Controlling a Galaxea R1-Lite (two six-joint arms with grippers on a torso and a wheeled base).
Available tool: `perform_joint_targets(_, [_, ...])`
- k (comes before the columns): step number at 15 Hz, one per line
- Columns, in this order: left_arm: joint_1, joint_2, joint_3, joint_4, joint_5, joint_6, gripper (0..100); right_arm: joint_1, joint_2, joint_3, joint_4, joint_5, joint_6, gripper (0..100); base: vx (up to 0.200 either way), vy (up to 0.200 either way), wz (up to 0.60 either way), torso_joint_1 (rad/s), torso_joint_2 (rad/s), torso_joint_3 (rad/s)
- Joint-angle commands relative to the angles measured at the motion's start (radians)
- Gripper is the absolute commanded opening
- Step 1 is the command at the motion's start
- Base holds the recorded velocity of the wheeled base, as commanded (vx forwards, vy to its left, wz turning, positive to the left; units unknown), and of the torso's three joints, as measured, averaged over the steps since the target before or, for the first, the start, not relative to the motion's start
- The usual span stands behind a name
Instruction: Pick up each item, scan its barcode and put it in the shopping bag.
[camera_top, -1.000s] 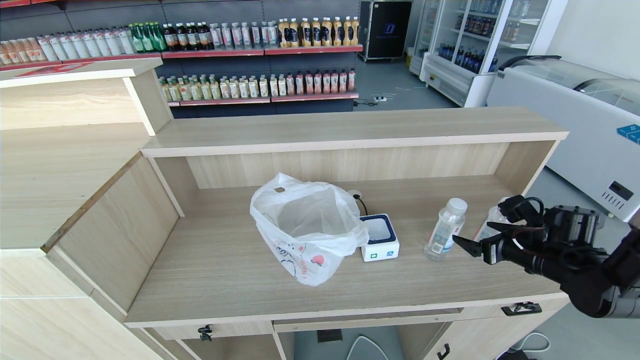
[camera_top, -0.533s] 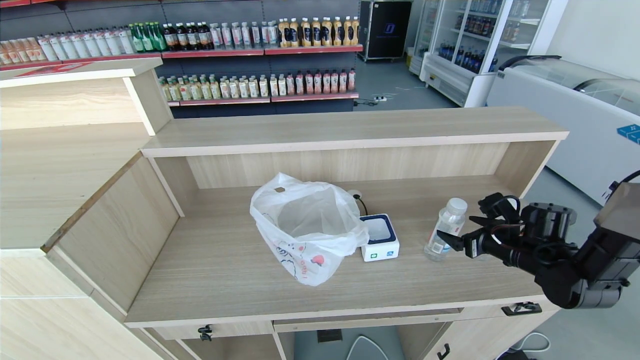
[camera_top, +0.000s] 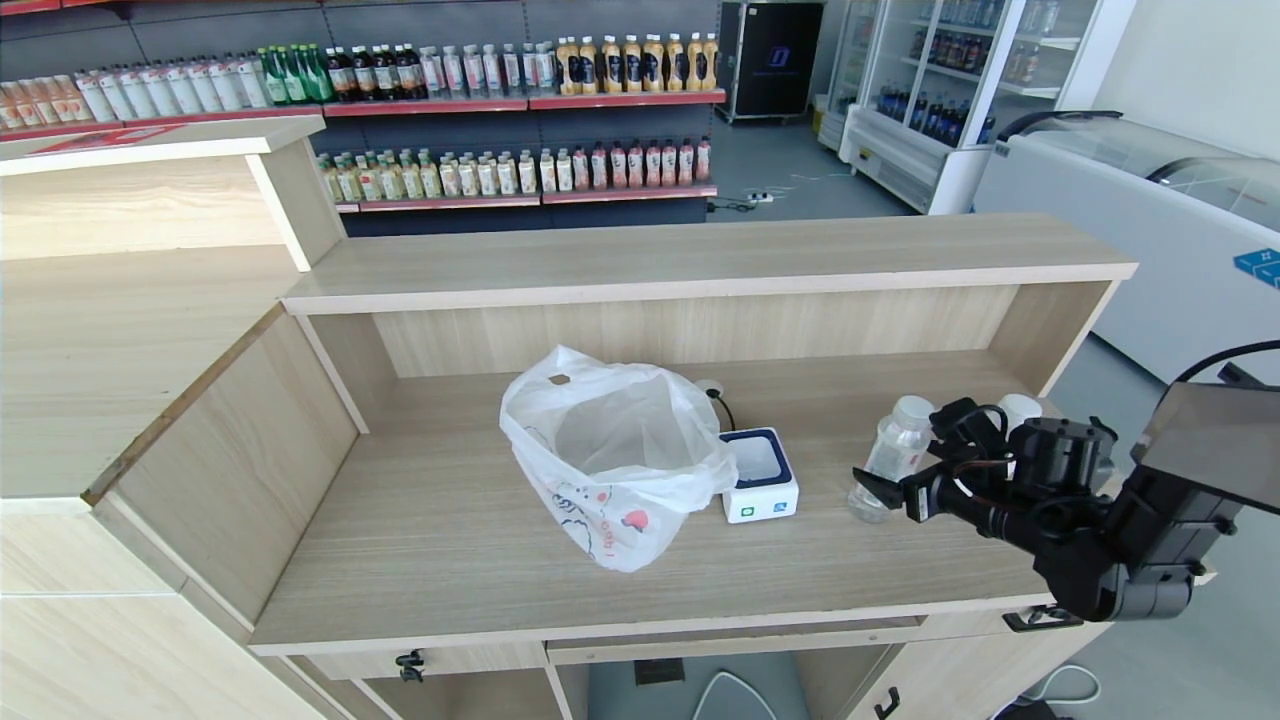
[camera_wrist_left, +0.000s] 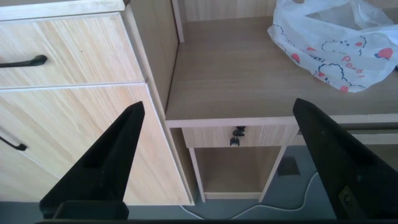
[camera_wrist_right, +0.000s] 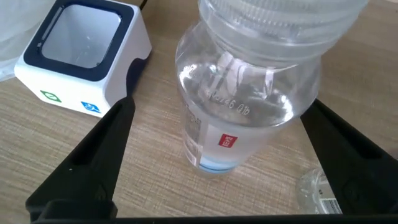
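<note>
A clear water bottle (camera_top: 893, 448) with a white cap stands upright on the wooden counter (camera_top: 450, 540), right of the scanner. My right gripper (camera_top: 905, 452) is open, one finger on each side of the bottle (camera_wrist_right: 249, 106), not closed on it. A second clear bottle (camera_top: 1018, 408) is behind the right arm, mostly hidden. The white plastic shopping bag (camera_top: 612, 450) stands open at the counter's middle. The white barcode scanner (camera_top: 760, 476) with its dark-rimmed window sits beside the bag. My left gripper (camera_wrist_left: 219, 106) is open with nothing in it, low in front of the counter's left end.
The counter has a raised back ledge (camera_top: 700, 255) and side walls. Drawers and handles (camera_wrist_left: 236, 134) lie under its front edge. A cable (camera_top: 722, 405) runs behind the scanner (camera_wrist_right: 81, 56). Part of another clear bottle (camera_wrist_right: 314, 190) lies close by the held-around one.
My right arm has moved left across the counter, bringing its open fingers from beside the bottle to either side of it. The bottle, bag and scanner have not moved.
</note>
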Motion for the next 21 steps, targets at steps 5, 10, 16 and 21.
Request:
perform_joint_targets(5, [0.0, 0.0, 0.0, 0.0, 0.0, 0.0, 100, 0.027, 0.074, -0.098, 0.004, 0.005, 0.004, 100, 0.0, 0.0, 0.0, 0.0, 0.0, 0.0])
perform_joint_targets(10, [0.0, 0.0, 0.0, 0.0, 0.0, 0.0, 100, 0.063, 0.114, -0.152, 0.001, 0.025, 0.014, 100, 0.0, 0.0, 0.0, 0.0, 0.0, 0.0])
perform_joint_targets(16, [0.0, 0.0, 0.0, 0.0, 0.0, 0.0, 100, 0.061, 0.12, -0.168, -0.016, 0.054, 0.023, 0, 0.0, 0.0, 0.0, 0.0, 0.0, 0.0])
perform_joint_targets(21, [0.0, 0.0, 0.0, 0.0, 0.0, 0.0, 100, 0.049, 0.114, -0.166, -0.041, 0.068, 0.046, 0, 0.0, 0.0, 0.0, 0.0, 0.0, 0.0])
